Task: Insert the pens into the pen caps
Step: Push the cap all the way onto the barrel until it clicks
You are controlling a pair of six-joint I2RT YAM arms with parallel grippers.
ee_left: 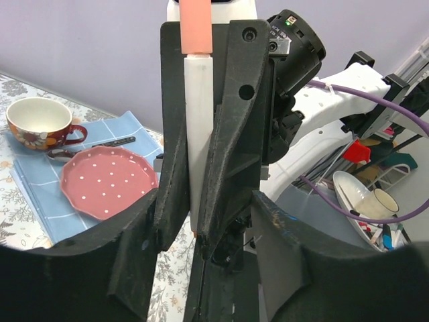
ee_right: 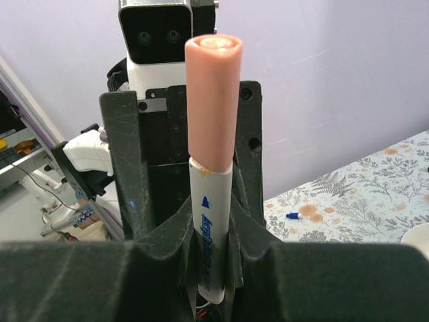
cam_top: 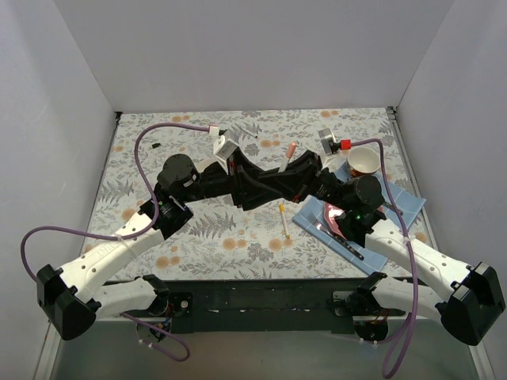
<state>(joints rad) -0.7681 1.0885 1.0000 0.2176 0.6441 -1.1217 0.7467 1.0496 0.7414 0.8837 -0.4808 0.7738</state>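
Note:
A white-barrelled pen (ee_right: 213,221) with an orange-pink pen cap (ee_right: 213,100) seated on its top end stands upright between the jaws of my right gripper (ee_right: 216,268), which is shut on the barrel. In the left wrist view the same pen (ee_left: 199,134) and cap (ee_left: 196,27) face me. My left gripper (ee_left: 211,261) is open, and its fingers (ee_left: 288,255) flank the lower tips of the right gripper. Both grippers meet above the middle of the cloth, left (cam_top: 272,177) and right (cam_top: 286,168). Another pen (cam_top: 283,220) lies on the cloth. A blue cap (ee_right: 293,216) and a black cap (cam_top: 156,146) lie loose.
A blue napkin (cam_top: 400,202) at the right carries a cup (cam_top: 364,161), a pink dotted plate (ee_left: 107,181) and a fork and spoon (cam_top: 342,239). White walls close in the floral cloth (cam_top: 222,229) on three sides. Purple cables (cam_top: 142,158) loop over both arms.

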